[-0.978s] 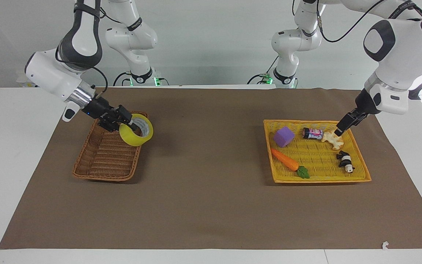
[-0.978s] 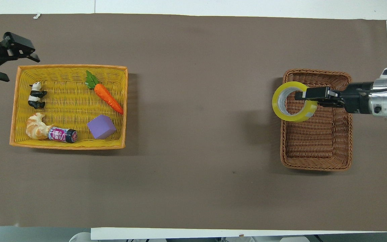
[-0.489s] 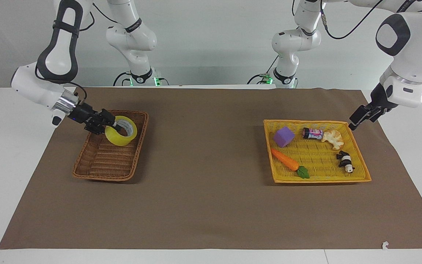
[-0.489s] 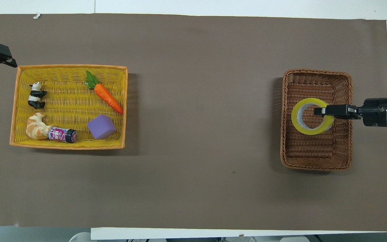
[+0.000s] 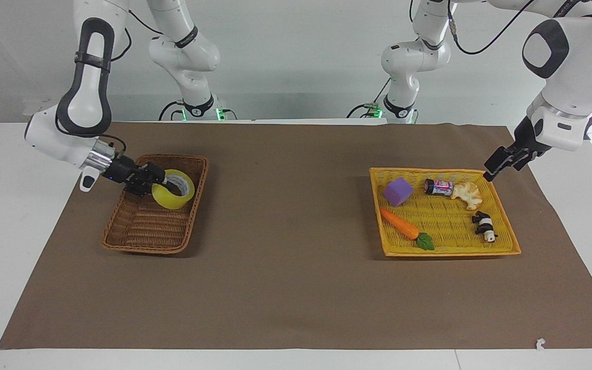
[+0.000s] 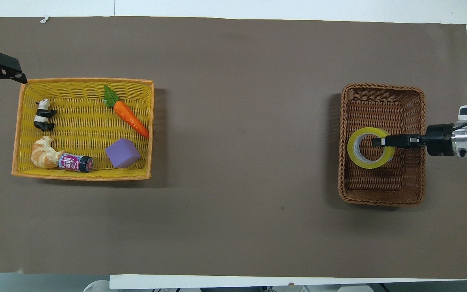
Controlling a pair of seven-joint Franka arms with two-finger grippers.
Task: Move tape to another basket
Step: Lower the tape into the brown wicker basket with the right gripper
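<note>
Sitting inside the brown wicker basket (image 5: pixel 149 222), about midway along its length, the tape (image 5: pixel 173 189) is tilted, one edge down among the weave. The right gripper (image 5: pixel 158 180) reaches in from the right arm's end of the table and is clamped on the roll's wall, one finger inside the core, one outside. The tape's other rim lies close to the basket's wall.

Left gripper (image 5: pixel 496 166) hangs in the air over a corner of the yellow tray (image 5: pixel 506 251), jaws spread wide, holding nothing. In the tray: purple cube (image 5: pixel 398 191), small can (image 5: pixel 439 187), croissant (image 5: pixel 467 195), panda figure (image 5: pixel 484 225), toy carrot (image 5: pixel 404 228). Brown mat (image 5: pixel 285 267) between the two baskets.
</note>
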